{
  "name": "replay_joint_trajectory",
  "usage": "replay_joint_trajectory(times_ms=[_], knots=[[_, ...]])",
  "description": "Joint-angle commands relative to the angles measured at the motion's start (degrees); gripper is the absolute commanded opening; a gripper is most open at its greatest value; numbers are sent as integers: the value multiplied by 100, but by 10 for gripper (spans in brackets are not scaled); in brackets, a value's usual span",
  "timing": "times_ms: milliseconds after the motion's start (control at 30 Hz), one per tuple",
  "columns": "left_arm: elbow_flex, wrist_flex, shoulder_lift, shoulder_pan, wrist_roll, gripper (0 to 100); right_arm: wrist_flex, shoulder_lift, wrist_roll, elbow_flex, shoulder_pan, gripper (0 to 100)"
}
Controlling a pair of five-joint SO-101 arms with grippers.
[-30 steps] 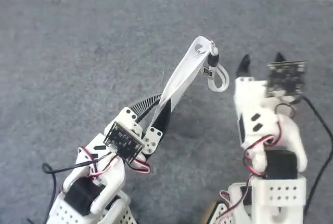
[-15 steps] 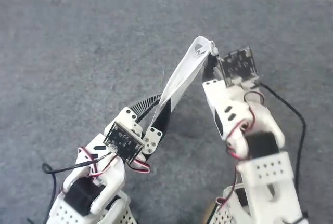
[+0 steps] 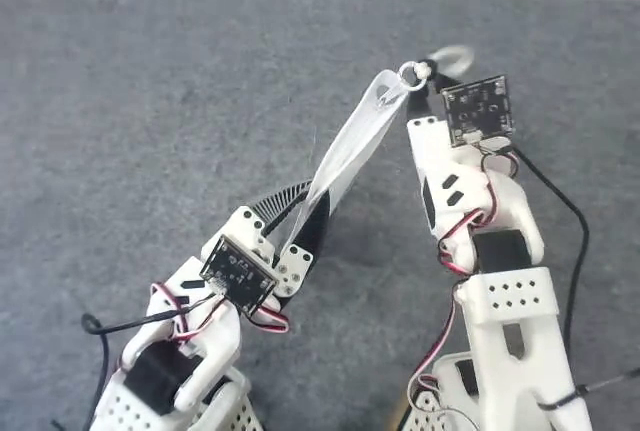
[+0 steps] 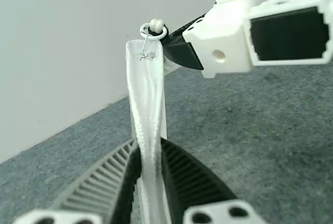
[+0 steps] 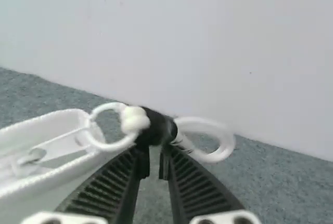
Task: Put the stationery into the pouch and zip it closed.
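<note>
Grey mat (image 3: 140, 101): right tool (image 5: 154, 151) reached pouch (image 3: 352, 147), pinching zip-pull (image 5: 156, 126).

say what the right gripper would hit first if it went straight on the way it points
The right gripper is shut on the zip pull, so that is right at its tips. Beyond it the way looks free over the table up to the wall, though depth is unclear.

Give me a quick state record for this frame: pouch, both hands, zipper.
pouch: white, flat, held slantwise above the grey table
left hand: shut on the pouch's lower end
right hand: shut on the zipper pull at the pouch's top end
zipper: open or closed, cannot tell
</note>
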Motion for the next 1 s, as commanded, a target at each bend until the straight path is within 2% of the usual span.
replay_joint_trajectory(times_ms=[0,133,300,600,800,967], knots=[[57,-9,0,-35,26,9,-347,136,9,-79,207,6],[57,-9,0,-35,26,9,-822,822,9,-281,664,6],[57,-9,0,-35,26,9,-848,1719,-264,-835,1095,6],[57,-9,0,-35,26,9,-207,1464,-308,-888,1051,13],[40,-18,-26,-97,18,9,655,848,-879,-879,866,139],[66,-273,9,-563,26,9,1095,541,-879,-862,514,149]])
